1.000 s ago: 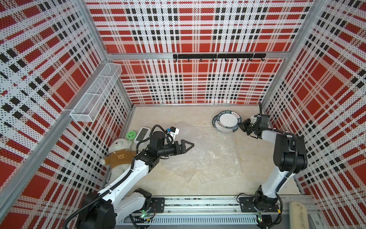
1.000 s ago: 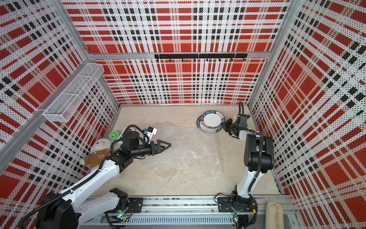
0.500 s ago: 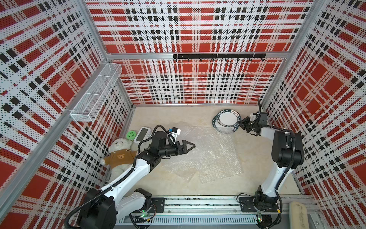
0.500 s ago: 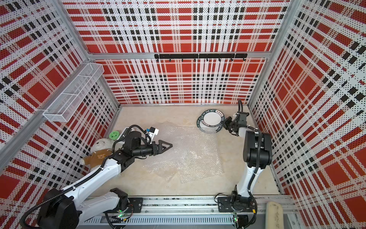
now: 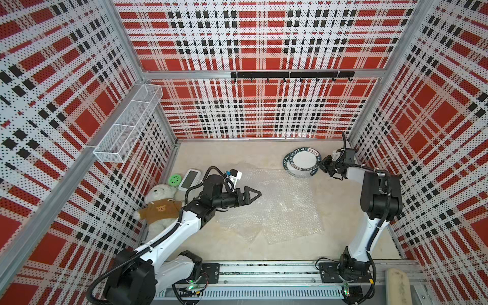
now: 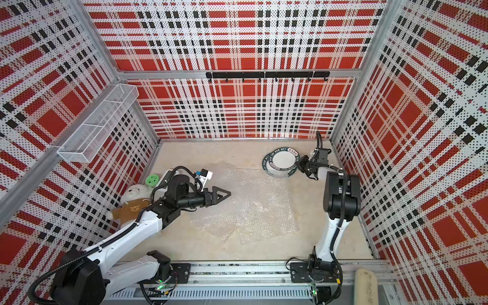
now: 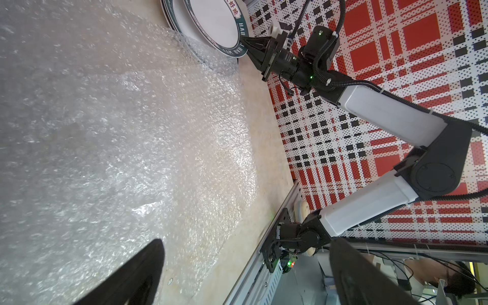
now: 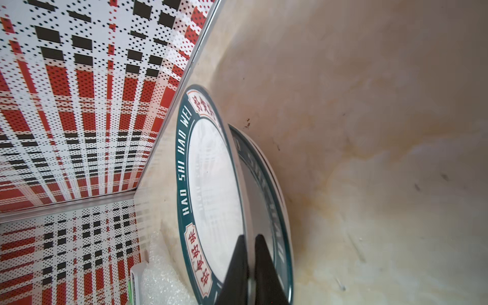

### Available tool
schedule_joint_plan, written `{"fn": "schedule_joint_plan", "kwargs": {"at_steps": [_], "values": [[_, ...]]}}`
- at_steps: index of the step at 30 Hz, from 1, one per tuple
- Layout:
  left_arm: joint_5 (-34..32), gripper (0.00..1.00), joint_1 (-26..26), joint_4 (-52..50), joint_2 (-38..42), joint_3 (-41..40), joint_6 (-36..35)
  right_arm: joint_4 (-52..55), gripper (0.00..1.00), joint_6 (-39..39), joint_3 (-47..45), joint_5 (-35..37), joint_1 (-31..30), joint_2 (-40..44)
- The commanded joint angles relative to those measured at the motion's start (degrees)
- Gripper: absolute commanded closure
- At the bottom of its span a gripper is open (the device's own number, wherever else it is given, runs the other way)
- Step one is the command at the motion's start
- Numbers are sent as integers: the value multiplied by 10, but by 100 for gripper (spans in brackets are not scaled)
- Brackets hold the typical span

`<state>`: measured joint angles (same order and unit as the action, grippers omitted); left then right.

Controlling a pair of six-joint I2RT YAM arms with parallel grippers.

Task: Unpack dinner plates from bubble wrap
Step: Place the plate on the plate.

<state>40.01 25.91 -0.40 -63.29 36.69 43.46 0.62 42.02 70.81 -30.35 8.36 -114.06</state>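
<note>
**Clerk:** Change since last entry: right arm (image 5: 380,196), elbow swung toward the back wall (image 5: 250,111). Dinner plates (image 5: 303,161) hardly shifted. Left arm (image 5: 184,227), no move worth listing.

**Checker:** Item one, location?

**Clerk:** Dinner plates, stacked, far right corner of the desk (image 5: 237,245), near the side wall (image 5: 396,118). Top plate (image 7: 214,23) tilted, one edge raised off those below. Count beneath: not clear.

**Checker:** Held by?

**Clerk:** Right pincer (image 8: 250,237), pressed together on the top plate's dark lettered rim, at one spot only. Left pincer (image 5: 257,195), spread wide, holding nothing, hovering over item two.

**Checker:** Item two?

**Clerk:** Bubble wrap (image 5: 277,206), overlapping sheets lying open mid-desk. Far edge touches the stack's base. Tucked under or only beside: cannot tell.

**Checker:** Hazards?

**Clerk:** Three, by judgement.
1. Glazed rim, narrow pinch, the whole plate hanging off one edge. It is likely to pivot or slip and drop onto the plates below, chipping them.
2. The side wall is close behind the right pincer. A wide swing could knock plate or wrist against it.
3. If the wrap does lie under the stack, any drag on the lower plates pulls film along. Nothing pins it down.
</note>
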Motion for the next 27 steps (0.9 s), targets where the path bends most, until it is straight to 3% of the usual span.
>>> {"fn": "schedule_joint_plan", "kwargs": {"at_steps": [1, 27], "values": [[-5, 1, 3, 17, -4, 13, 5, -31, 100, -17, 3, -2, 1, 3], [-6, 1, 0, 44, -29, 7, 18, -54, 100, -24, -52, -18, -21, 21]]}}
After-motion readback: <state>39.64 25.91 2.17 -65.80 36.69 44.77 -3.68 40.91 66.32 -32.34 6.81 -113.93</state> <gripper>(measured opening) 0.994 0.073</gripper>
